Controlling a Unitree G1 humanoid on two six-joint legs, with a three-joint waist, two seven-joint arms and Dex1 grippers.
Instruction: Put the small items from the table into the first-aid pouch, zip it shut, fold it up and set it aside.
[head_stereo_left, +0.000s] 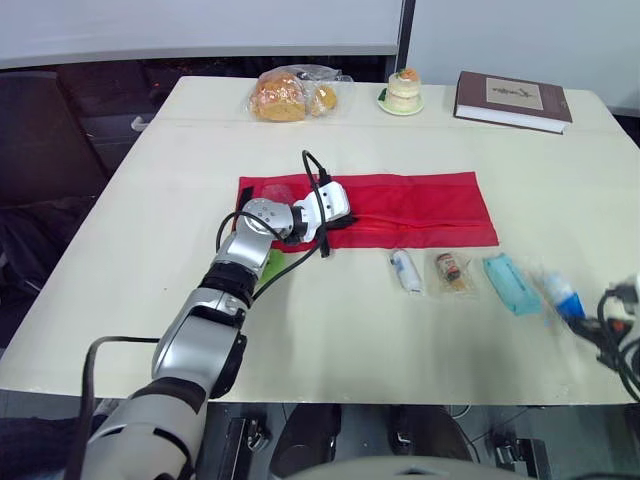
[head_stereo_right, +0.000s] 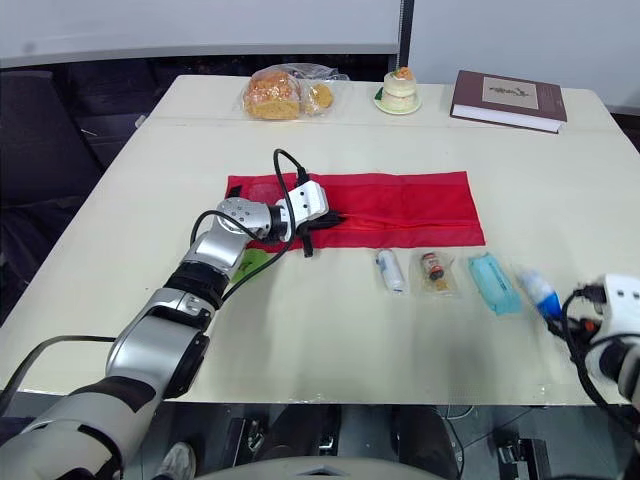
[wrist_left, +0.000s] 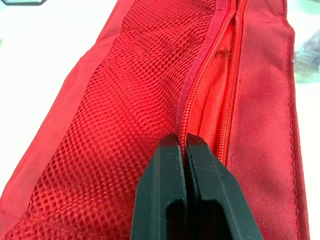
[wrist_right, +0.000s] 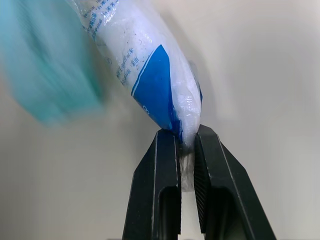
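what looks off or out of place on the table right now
Nothing spilled or damaged. The red pouch lies flat, its zip open, the left gripper pinching the zip edge. The right gripper pinches the blue-and-white packet by one end. One oddity: a green item lies half hidden under the left arm.

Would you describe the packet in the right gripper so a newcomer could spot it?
On the cream table, a row of small items lies before the long red pouch. The packet ends that row on the right, beside the teal pack, pinched by the right gripper; only it has a bright blue end.
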